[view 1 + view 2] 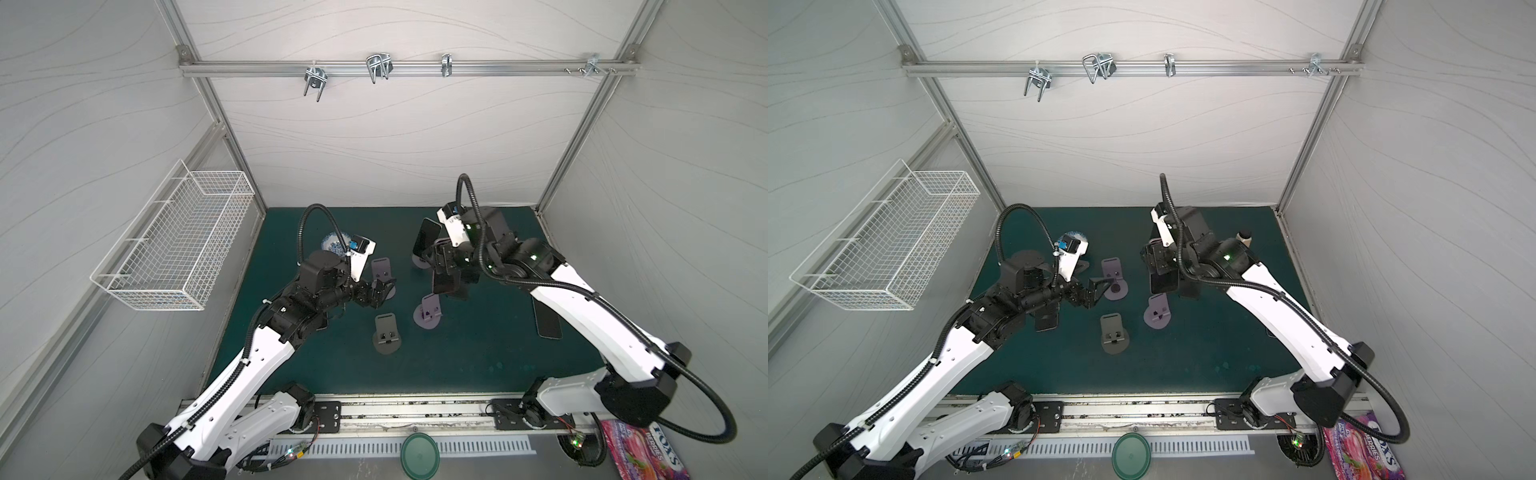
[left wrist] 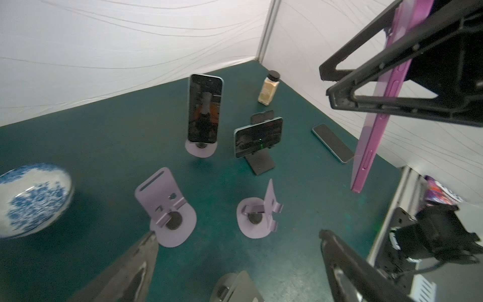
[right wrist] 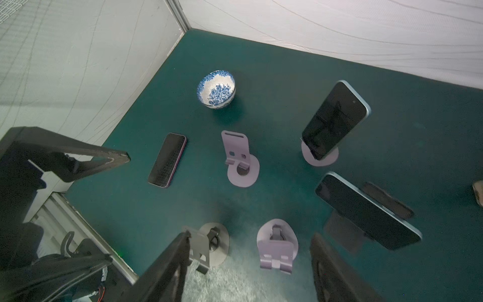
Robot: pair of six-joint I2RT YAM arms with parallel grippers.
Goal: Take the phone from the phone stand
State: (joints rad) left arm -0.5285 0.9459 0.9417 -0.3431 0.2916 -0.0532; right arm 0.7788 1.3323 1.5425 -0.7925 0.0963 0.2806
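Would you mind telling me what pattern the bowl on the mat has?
White with a blue floral pattern; the bowl shows best in the right wrist view.

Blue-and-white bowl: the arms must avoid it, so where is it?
In a top view the bowl sits at the mat's far left, partly hidden behind the left arm's wrist camera, beyond an empty purple stand.

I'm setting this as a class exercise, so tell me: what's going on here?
The right claw holds a purple phone in the air, clear of every stand. The left claw is open and empty, by an empty purple stand. An upright phone sits on a second purple stand, and a sideways phone on a dark stand; neither has been removed yet.
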